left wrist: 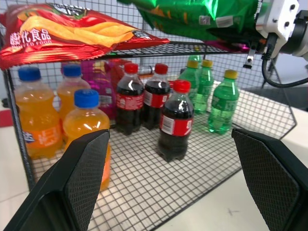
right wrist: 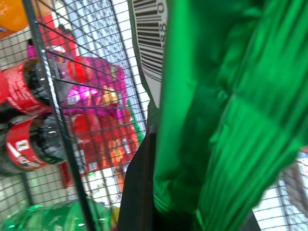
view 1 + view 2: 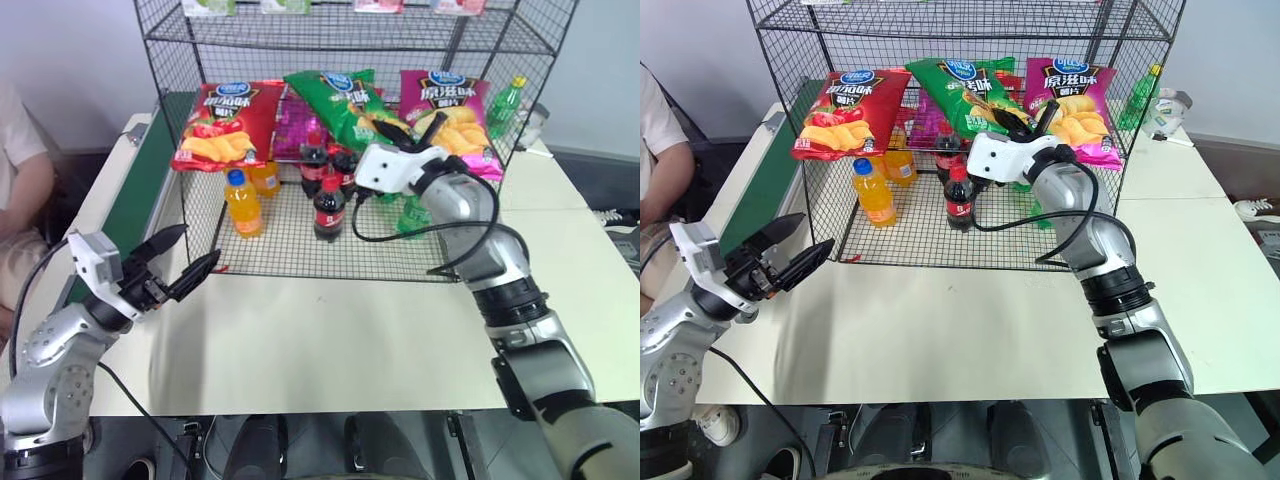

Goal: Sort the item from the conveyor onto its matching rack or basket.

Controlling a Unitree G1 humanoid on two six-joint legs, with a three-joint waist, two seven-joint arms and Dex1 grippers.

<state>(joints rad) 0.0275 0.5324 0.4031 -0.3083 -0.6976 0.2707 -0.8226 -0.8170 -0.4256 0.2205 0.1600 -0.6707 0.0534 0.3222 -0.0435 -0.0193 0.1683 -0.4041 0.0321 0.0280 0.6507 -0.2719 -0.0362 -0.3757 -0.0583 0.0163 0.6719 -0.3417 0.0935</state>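
The item, a glossy green crisp bag [image 3: 335, 100], lies slanted on the middle tier of the black wire rack [image 3: 160, 95], between a red bag [image 3: 225, 120] and a pink bag [image 3: 450, 105]. My right gripper [image 3: 420, 133] reaches into that tier and is shut on the green bag's near end; the right wrist view shows the crinkled foil [image 2: 226, 120] pinched against one dark finger [image 2: 137, 192]. My left gripper [image 3: 200, 243] hangs open and empty over the table's left side, beside the dark-green conveyor [image 3: 140, 185].
Under the bags the rack's bottom tier holds orange drink bottles [image 3: 243, 203], cola bottles [image 3: 329, 208] and green bottles [image 3: 412, 212]. A person [image 3: 20, 170] sits at the far left beyond the conveyor. Another green bottle [image 3: 505, 105] stands right of the rack.
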